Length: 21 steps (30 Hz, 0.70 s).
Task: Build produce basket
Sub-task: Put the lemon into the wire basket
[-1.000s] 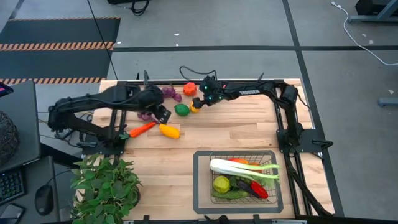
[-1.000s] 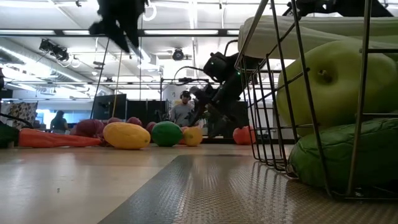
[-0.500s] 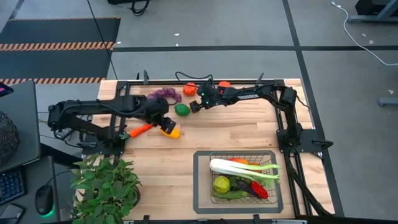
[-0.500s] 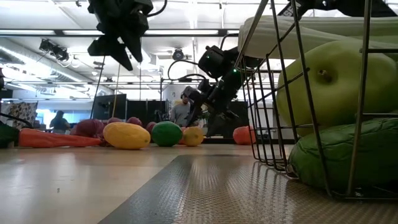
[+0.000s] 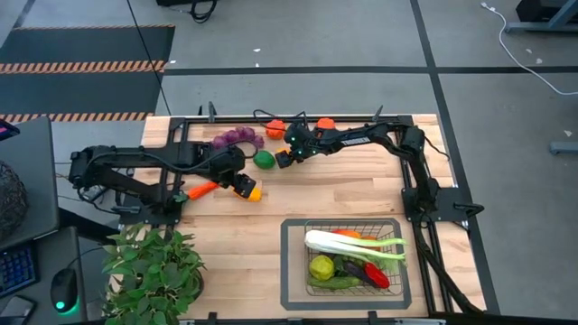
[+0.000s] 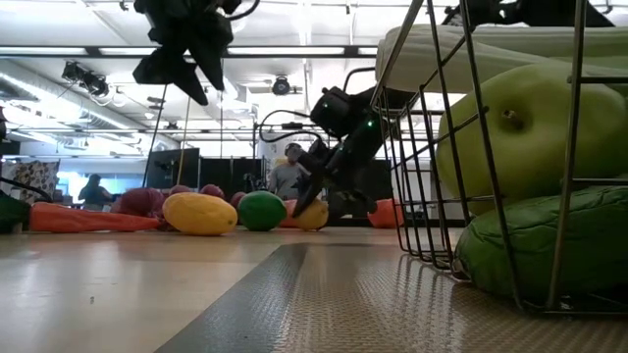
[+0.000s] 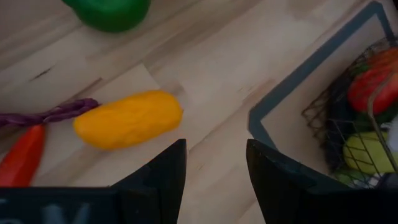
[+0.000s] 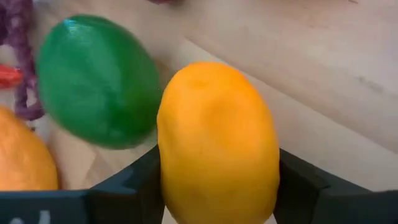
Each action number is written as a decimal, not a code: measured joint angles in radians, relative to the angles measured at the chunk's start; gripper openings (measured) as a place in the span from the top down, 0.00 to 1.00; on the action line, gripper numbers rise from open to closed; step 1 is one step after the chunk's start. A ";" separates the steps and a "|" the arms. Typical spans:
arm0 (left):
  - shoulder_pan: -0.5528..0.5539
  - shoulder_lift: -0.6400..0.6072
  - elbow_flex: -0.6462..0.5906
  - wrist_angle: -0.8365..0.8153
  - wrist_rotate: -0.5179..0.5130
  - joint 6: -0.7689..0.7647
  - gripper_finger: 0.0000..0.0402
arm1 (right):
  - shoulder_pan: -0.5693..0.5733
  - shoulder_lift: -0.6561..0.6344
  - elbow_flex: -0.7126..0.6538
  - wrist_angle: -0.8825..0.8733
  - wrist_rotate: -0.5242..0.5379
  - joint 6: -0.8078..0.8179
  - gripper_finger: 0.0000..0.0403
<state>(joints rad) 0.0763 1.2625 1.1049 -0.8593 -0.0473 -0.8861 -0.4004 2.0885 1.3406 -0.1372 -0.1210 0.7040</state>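
Note:
The wire basket stands near the front edge with a leek and other produce in it. At the far side lie purple grapes, two tomatoes, a green lime, a carrot, a long yellow fruit and a small lemon. My right gripper is shut on the lemon beside the lime. My left gripper hangs open above the table, just beside the yellow fruit, with nothing between its fingers. My right gripper pinches the lemon by its two opposite sides between its two fingers. The fingers come slanting down from the table's far right. In the low view the lemon sits on the tabletop under the gripper.
A leafy potted plant stands at the near left corner. A black rail frame borders the tabletop. Bare wood lies between the far produce and the basket. People show in the room beyond the table.
My right gripper has come down toward the left onto the lemon and shut on it; the lemon stays on the table. My left gripper has moved toward the near edge and down, tipping more steeply, and now hangs over the long yellow fruit.

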 joint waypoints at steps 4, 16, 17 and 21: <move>-0.017 0.000 0.000 0.001 0.001 -0.001 0.57 | -0.007 -0.065 -0.001 -0.017 -0.050 -0.024 0.45; 0.059 0.003 0.000 0.012 -0.056 0.035 0.57 | 0.055 -0.459 0.000 -0.508 -0.276 -0.148 0.43; 0.074 0.010 0.001 0.013 -0.056 0.051 0.57 | 0.071 -0.497 0.000 -0.545 -0.276 -0.148 0.43; 0.127 0.051 0.001 0.020 0.049 0.200 0.57 | 0.154 -0.627 0.000 -0.667 -0.288 -0.105 0.43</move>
<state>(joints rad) 0.2034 1.3132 1.1061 -0.8397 0.0013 -0.6857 -0.2463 1.4613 1.3411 -0.8038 -0.4090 0.5994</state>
